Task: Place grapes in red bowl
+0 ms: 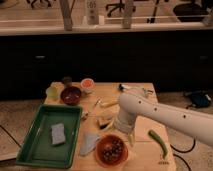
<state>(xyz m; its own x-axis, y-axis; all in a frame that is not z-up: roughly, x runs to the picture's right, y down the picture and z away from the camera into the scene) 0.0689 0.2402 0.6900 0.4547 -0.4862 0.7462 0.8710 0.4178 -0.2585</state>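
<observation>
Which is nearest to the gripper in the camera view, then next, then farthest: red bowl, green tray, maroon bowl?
The gripper hangs at the table's front, just right of the red bowl.
1. Red bowl, holding the grapes, beside it at the front.
2. Green tray, front left.
3. Maroon bowl, back left.

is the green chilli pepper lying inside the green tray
No: the green chilli pepper lies on the table right of the red bowl, by the gripper, far from the green tray.

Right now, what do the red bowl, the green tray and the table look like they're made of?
The red bowl, holding the grapes, looks like glossy plastic or glazed ceramic: it shows a sheen. The green tray looks like matte moulded plastic with a raised rim. The table looks like pale wood. The end effector sits beside the bowl's right rim.
</observation>
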